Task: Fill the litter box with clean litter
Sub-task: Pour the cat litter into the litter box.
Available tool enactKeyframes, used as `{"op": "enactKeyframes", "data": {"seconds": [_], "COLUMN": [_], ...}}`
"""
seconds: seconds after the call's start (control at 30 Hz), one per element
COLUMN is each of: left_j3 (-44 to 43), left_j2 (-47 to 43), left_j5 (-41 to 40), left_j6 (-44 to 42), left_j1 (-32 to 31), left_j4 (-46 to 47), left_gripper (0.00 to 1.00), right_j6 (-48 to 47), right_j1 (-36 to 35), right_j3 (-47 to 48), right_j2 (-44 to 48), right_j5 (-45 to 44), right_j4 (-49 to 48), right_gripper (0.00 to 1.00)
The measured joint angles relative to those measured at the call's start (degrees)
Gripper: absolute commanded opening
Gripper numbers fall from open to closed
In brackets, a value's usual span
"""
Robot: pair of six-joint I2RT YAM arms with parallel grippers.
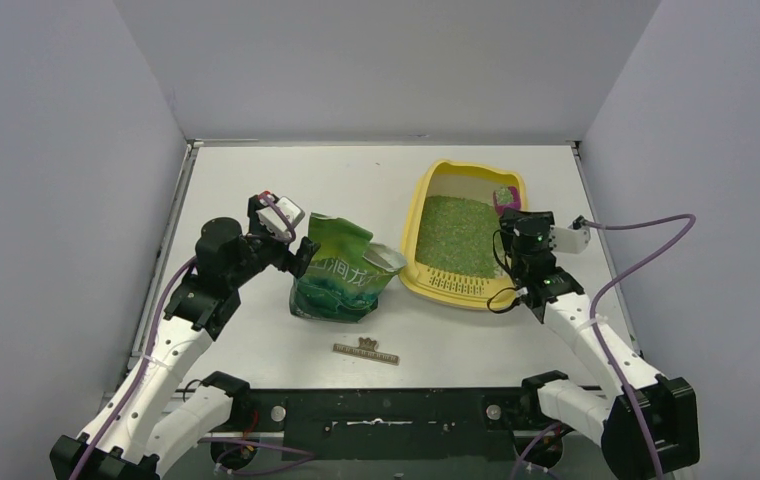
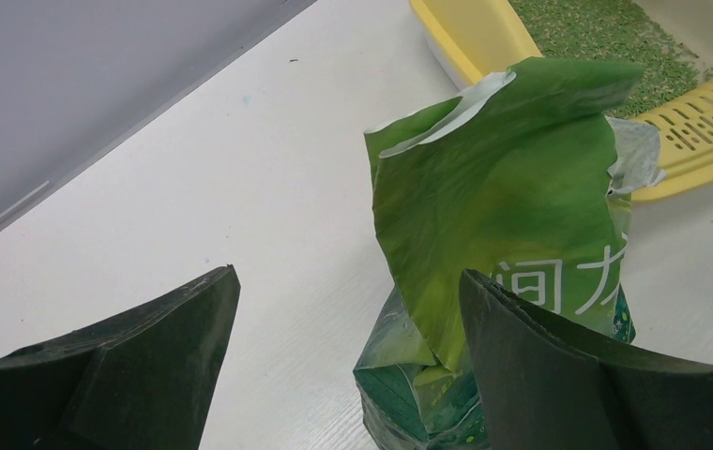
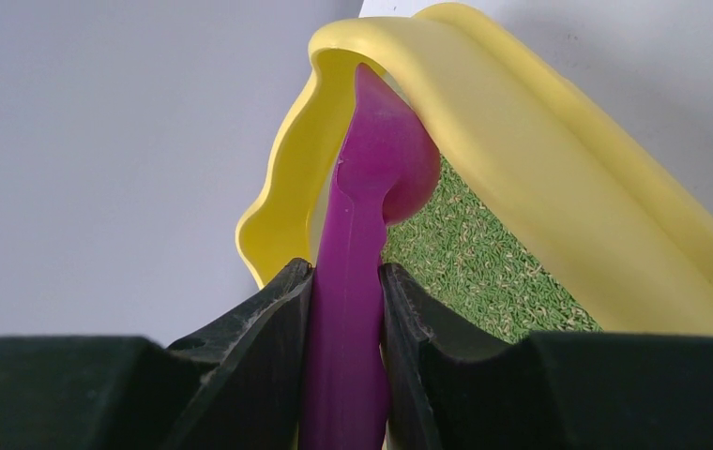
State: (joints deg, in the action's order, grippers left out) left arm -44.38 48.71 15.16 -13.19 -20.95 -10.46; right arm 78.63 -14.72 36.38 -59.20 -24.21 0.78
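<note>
Pale yellow litter box, speckled light-green litter, magenta scoop — glossy green bag, white characters.

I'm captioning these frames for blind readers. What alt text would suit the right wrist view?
The right gripper is shut on the handle of a magenta scoop, whose bowl sits in a corner of the pale yellow litter box. Fine light-green litter covers the box floor beside the scoop.
</note>
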Motion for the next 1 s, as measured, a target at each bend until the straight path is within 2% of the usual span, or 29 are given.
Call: {"op": "enactKeyframes", "data": {"seconds": [0.43, 0.83, 1.0], "left_j3": [0.02, 0.02, 0.02], "left_j2": [0.00, 0.00, 0.00], "left_j5": [0.00, 0.02, 0.02], "left_j6": [-0.02, -0.02, -0.02], "left_j1": [0.00, 0.00, 0.00], "left_j4": [0.00, 0.02, 0.02], "left_gripper": [0.85, 0.85, 0.85], "right_j6": [-0.35, 1.18, 1.33], "right_j1": [-0.70, -3.48, -3.76], "right_j3": [0.09, -0.66, -0.11], "right_j2": [-1.62, 6.27, 4.68], "right_j5": [-0.94, -4.37, -5.77], "right_j4": [-0.87, 4.74, 5.22], "right_gripper": [0.00, 0.00, 0.00]}}
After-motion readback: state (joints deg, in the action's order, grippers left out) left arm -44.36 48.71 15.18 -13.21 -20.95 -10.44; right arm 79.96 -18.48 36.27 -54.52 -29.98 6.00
